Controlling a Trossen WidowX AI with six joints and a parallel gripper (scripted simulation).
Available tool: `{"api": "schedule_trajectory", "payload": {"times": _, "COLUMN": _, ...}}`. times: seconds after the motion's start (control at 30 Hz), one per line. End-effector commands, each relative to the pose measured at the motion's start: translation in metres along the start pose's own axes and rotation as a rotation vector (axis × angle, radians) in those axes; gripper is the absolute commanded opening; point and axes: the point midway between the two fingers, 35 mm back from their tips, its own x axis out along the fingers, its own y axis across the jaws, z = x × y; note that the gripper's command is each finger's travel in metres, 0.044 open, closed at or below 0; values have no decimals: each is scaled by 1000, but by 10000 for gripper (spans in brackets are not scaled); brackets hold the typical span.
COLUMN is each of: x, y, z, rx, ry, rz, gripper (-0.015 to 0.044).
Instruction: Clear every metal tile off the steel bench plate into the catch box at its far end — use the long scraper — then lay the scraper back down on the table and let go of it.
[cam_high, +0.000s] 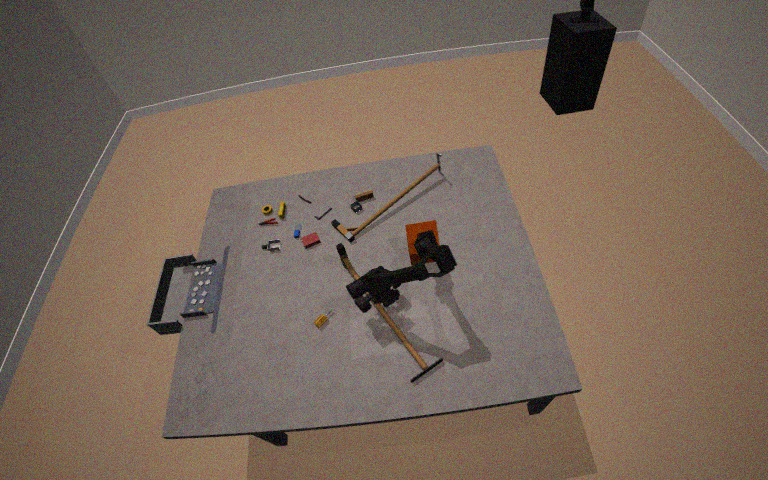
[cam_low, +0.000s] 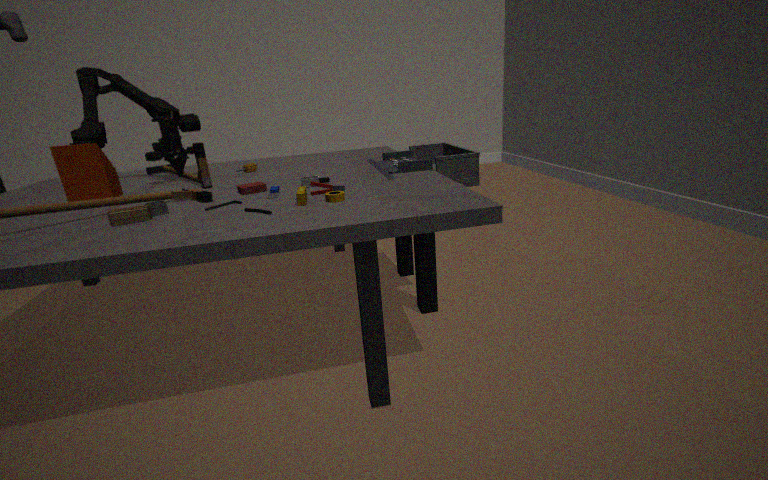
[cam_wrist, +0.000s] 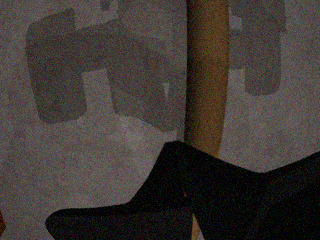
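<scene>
The closed end effector seemingly overhangs a handle.

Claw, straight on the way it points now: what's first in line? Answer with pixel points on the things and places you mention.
Probably the wooden handle (cam_high: 399, 333) (cam_low: 194, 178) (cam_wrist: 207, 75) just under the claw (cam_high: 370, 297) (cam_low: 179, 169) (cam_wrist: 172, 148), then tabletop (cam_high: 271, 373) (cam_low: 373, 206) (cam_wrist: 120, 165). Gap unclear; may already touch.

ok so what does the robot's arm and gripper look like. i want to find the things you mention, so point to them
The arm (cam_high: 406, 275) (cam_low: 133, 89) is black all over, with slim links and chunky, blocky joints. The gripper (cam_low: 178, 169) is black too, with dark fingers that look angular and tapered up close. No coloured markings or loose cables show in this dim light.
</scene>
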Motion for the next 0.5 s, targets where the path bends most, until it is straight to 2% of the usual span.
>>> {"api": "schedule_trajectory", "payload": {"times": 0.0, "x": 1, "y": -5, "z": 0, "rx": -2, "ry": -1, "rz": 0, "gripper": 0}}
{"api": "schedule_trajectory", "payload": {"times": 0.47, "x": 2, "y": -19, "z": 0, "rx": -3, "ry": -1, "rz": -1, "gripper": 0}}
